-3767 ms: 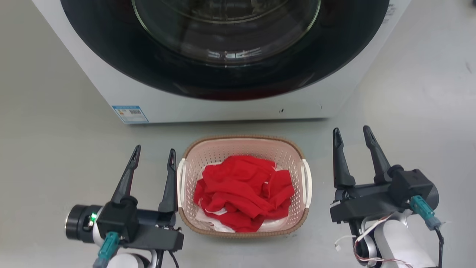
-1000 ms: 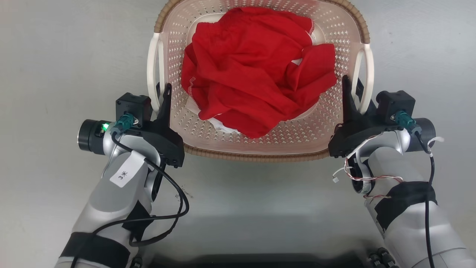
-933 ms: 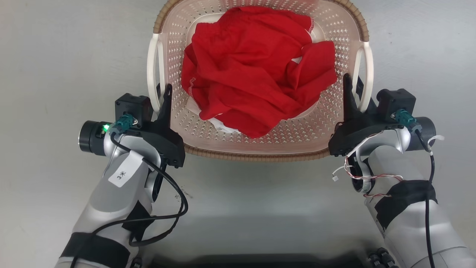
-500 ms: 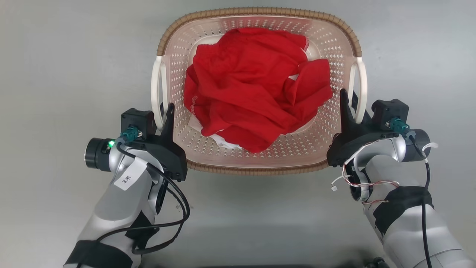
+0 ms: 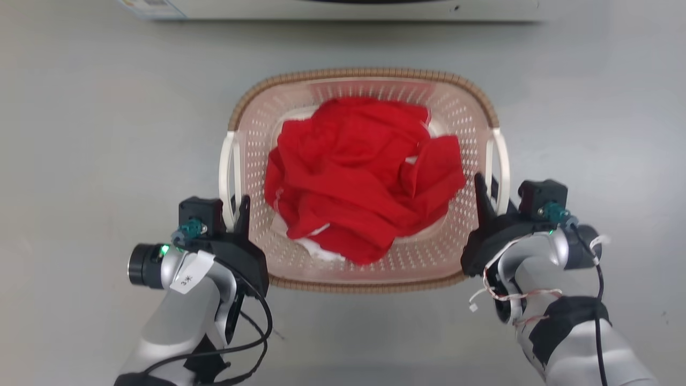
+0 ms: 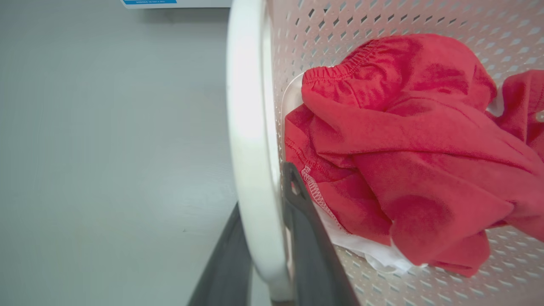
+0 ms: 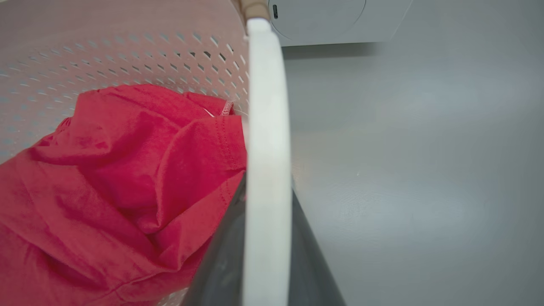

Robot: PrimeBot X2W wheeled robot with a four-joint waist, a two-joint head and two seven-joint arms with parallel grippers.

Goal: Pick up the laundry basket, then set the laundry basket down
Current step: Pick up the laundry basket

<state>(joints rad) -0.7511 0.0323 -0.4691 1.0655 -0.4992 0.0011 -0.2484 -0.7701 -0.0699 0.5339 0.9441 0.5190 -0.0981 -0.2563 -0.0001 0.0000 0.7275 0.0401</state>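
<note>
Against half a second ago, the laundry basket (image 5: 364, 75) looks smaller in the head view and the washer (image 5: 343, 9) has appeared at the far edge, so we judge our head is rising as we start to lift the basket. Our left fingers (image 5: 245, 217) stay closed on its left handle (image 5: 223, 171) and our right fingers (image 5: 479, 201) on its right handle (image 5: 504, 161). It hangs or rests just near of the washer; whether it touches the floor we cannot tell.
</note>
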